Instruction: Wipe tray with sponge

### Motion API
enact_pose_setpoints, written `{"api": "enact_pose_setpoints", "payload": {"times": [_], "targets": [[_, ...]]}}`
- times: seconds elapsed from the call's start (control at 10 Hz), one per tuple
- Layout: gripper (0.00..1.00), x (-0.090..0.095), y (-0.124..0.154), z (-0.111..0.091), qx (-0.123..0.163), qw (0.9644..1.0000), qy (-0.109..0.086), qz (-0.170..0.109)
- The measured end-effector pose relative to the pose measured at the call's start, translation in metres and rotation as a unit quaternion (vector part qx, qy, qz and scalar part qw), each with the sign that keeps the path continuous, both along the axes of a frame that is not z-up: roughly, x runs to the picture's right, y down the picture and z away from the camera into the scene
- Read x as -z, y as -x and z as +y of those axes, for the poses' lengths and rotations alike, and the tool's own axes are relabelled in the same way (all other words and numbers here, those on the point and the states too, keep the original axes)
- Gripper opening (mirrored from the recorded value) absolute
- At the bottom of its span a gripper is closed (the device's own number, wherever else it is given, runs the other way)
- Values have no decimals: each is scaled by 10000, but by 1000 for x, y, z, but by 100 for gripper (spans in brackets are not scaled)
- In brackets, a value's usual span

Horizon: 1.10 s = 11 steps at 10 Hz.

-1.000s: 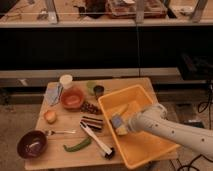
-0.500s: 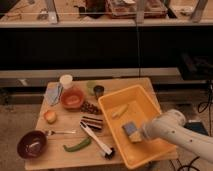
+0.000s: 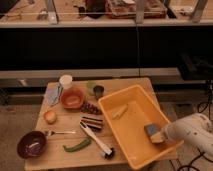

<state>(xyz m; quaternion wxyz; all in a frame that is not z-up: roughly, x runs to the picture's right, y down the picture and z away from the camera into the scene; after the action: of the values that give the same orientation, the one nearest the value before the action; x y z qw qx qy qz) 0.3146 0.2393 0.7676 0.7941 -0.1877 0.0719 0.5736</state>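
1. yellow tray (image 3: 131, 107) sits on the right side of the wooden surface (image 3: 60, 150); the sponge (image 3: 151, 131) is inside it, down on the floor by the right wall
2. pincer (image 3: 159, 136) is low in the tray right at the sponge; looks like it's holding it, but honestly can't tell how the grip stands
3. to wipe well I'd keep the sponge flat and pressed down; long strokes toward the far corner
4. a pale scrap (image 3: 119, 112) lies toward the tray's back left corner; sweep through it, not around
5. go easy near the wall; the tray might skid
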Motion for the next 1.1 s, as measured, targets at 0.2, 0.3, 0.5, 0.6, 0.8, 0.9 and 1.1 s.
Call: {"api": "enact_pose_setpoints", "payload": {"times": [0.2, 0.3, 0.5, 0.6, 0.8, 0.9, 1.1], "targets": [[0, -8, -14, -9, -16, 10000, -70, -44], [0, -11, -15, -12, -10, 9999, -93, -82], [0, -18, 5, -16, 79, 9995, -119, -265], [0, -20, 17, -18, 112, 9993, -127, -334], [0, -25, 59, -19, 188, 9984, -123, -519], [0, -28, 91, -20, 255, 9974, -127, -659], [0, -29, 138, -20, 365, 9949, -135, -928]]}}
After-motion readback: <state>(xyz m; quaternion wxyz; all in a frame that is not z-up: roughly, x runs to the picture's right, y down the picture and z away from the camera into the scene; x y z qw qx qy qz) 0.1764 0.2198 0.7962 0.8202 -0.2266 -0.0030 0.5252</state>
